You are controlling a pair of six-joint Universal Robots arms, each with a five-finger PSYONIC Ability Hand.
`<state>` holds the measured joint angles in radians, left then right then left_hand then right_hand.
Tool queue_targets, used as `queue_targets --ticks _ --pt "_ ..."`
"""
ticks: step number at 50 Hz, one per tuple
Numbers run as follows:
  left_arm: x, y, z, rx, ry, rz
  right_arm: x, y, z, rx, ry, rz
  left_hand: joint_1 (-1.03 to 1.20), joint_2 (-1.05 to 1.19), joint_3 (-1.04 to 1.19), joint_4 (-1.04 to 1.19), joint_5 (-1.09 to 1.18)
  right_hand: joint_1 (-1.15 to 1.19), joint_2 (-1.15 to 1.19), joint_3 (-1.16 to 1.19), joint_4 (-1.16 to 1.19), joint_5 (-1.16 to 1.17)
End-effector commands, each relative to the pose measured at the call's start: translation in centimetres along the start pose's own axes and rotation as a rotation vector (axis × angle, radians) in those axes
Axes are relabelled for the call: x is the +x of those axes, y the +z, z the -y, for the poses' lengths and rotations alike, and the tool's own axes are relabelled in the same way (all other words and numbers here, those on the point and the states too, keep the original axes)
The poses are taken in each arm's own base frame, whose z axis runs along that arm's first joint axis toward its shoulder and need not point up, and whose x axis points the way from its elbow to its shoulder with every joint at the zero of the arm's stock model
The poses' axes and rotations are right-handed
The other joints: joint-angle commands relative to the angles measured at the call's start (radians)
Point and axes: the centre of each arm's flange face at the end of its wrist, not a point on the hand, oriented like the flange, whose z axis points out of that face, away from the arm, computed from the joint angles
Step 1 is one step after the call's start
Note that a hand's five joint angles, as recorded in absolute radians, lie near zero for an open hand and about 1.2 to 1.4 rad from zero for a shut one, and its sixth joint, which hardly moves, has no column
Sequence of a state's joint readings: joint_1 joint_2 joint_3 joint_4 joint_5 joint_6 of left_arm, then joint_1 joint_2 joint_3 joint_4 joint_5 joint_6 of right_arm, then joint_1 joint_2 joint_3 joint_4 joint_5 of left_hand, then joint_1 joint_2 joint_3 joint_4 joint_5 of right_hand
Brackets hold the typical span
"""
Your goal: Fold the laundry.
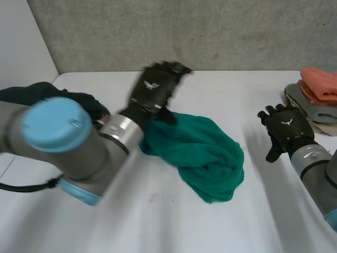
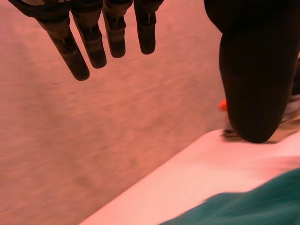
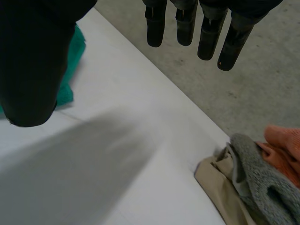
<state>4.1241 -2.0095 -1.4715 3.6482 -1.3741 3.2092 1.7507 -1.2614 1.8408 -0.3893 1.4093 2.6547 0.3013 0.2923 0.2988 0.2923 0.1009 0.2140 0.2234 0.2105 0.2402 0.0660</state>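
Observation:
A crumpled green cloth (image 1: 205, 153) lies in a heap in the middle of the white table (image 1: 158, 221). My left hand (image 1: 155, 89) hovers above the cloth's far left end, fingers (image 2: 91, 44) straight and spread, holding nothing; a strip of the green cloth (image 2: 253, 206) lies beneath its palm. My right hand (image 1: 284, 126) hangs above the table to the right of the cloth, apart from it, fingers (image 3: 206, 35) straight and empty. Beside the thumb of the right hand lies an edge of the green cloth (image 3: 70, 70).
A stack of folded cloths, coral (image 1: 321, 81) on grey (image 1: 308, 108) on beige, sits at the table's right edge; the same stack (image 3: 258, 183) lies past my right hand's fingertips. A dark cloth (image 1: 47, 95) lies at the far left behind my left arm. A grey wall stands behind the table.

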Motion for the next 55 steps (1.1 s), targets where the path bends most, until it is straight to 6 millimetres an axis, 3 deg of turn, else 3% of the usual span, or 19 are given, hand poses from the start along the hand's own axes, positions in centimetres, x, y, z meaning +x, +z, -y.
queue_targets --ticks 1,3,9,15,19,22,23,26,33,37,38,43,47,49,50,53,54,55 --pt "-9.1 -1.0 -1.8 -0.099 0.127 0.206 -0.7 -2.2 2.4 0.018 0.005 0.098 -0.009 0.000 -0.006 0.000 0.017 -0.040 -0.049 -0.036 -0.066 -0.066" --pt "-11.5 -1.4 -4.0 -0.185 0.208 0.250 -1.3 -3.3 3.4 0.032 0.002 0.157 -0.006 0.003 -0.003 0.003 0.020 -0.040 -0.049 -0.036 -0.066 -0.066" --pt "-14.6 -2.1 -8.6 -0.344 0.370 0.275 -4.4 -5.7 4.7 0.052 -0.010 0.322 0.050 0.059 0.052 0.059 0.076 -0.040 -0.049 -0.036 -0.066 -0.066" --pt "-16.0 -1.4 -12.8 -0.417 0.435 0.276 -6.4 -6.1 3.9 0.025 -0.023 0.367 0.126 0.135 0.129 0.135 0.152 -0.040 -0.049 -0.036 -0.066 -0.066" --pt "-17.2 -0.4 -13.8 -0.403 0.445 0.302 -6.8 -5.6 2.5 -0.022 -0.046 0.360 0.328 0.337 0.331 0.337 0.354 -0.040 -0.049 -0.036 -0.066 -0.066" --pt "-18.4 0.0 -14.1 -0.394 0.459 0.341 -6.9 -5.4 2.1 -0.036 -0.077 0.354 0.452 0.461 0.454 0.461 0.478 -0.040 -0.049 -0.036 -0.066 -0.066" --pt "-19.1 0.2 -14.0 -0.383 0.467 0.366 -6.9 -5.4 2.0 -0.038 -0.082 0.352 0.682 0.691 0.684 0.691 0.708 -0.040 -0.049 -0.036 -0.066 -0.066" --pt "-19.8 0.6 -13.9 -0.352 0.480 0.386 -6.9 -5.4 1.9 -0.042 -0.085 0.351 1.093 1.102 1.096 1.102 1.119 -0.040 -0.049 -0.036 -0.066 -0.066" --pt "-22.4 1.1 -12.5 -0.243 0.556 0.511 -7.0 -5.4 1.8 -0.043 -0.086 0.352 1.095 1.104 1.097 1.104 1.121 -0.040 -0.049 -0.036 -0.066 -0.066" --pt "-26.5 -0.5 -11.5 -0.278 0.642 0.700 -7.0 -5.4 1.9 -0.039 -0.090 0.352 1.095 1.104 1.097 1.104 1.121 -0.040 -0.049 -0.036 -0.066 -0.066" --pt "-28.5 -1.3 -10.7 -0.302 0.701 0.780 -7.0 -5.4 1.9 -0.039 -0.090 0.352 1.095 1.104 1.097 1.104 1.121 -0.040 -0.049 -0.036 -0.066 -0.066" --pt "-32.5 -3.3 -9.4 -0.370 0.900 0.926 -7.1 -5.5 1.9 -0.037 -0.094 0.356 1.095 1.104 1.097 1.104 1.121 -0.040 -0.049 -0.036 -0.066 -0.066" --pt "-31.0 -3.7 -11.1 -0.417 0.957 0.880 -7.2 -5.5 1.9 -0.032 -0.096 0.351 1.095 1.104 1.097 1.104 1.121 -0.040 -0.049 -0.036 -0.066 -0.066" --pt "-29.5 -3.4 -11.7 -0.414 0.948 0.833 -7.0 -5.3 2.0 -0.024 -0.097 0.335 0.760 0.769 0.762 0.769 0.786 -0.040 -0.049 -0.036 -0.066 -0.066" --pt "-27.5 -2.7 -12.0 -0.400 0.944 0.771 -6.9 -5.2 2.0 -0.024 -0.098 0.326 0.371 0.380 0.374 0.380 0.397 -0.040 -0.049 -0.036 -0.066 -0.066" --pt "-24.5 -2.0 -12.4 -0.385 0.936 0.693 -6.5 -4.9 1.9 -0.027 -0.099 0.298 -0.010 -0.001 -0.008 -0.001 0.016 -0.040 -0.049 -0.036 -0.066 -0.066" --pt "-22.2 -1.6 -12.7 -0.378 0.927 0.645 -6.5 -4.9 2.0 -0.027 -0.099 0.295 -0.072 -0.064 -0.070 -0.064 -0.047 -0.040 -0.049 -0.036 -0.066 -0.066" --pt "-21.3 -1.5 -12.6 -0.374 0.924 0.628 -6.4 -4.9 1.9 -0.029 -0.098 0.292 -0.073 -0.064 -0.071 -0.064 -0.047 -0.040 -0.049 -0.036 -0.066 -0.066"
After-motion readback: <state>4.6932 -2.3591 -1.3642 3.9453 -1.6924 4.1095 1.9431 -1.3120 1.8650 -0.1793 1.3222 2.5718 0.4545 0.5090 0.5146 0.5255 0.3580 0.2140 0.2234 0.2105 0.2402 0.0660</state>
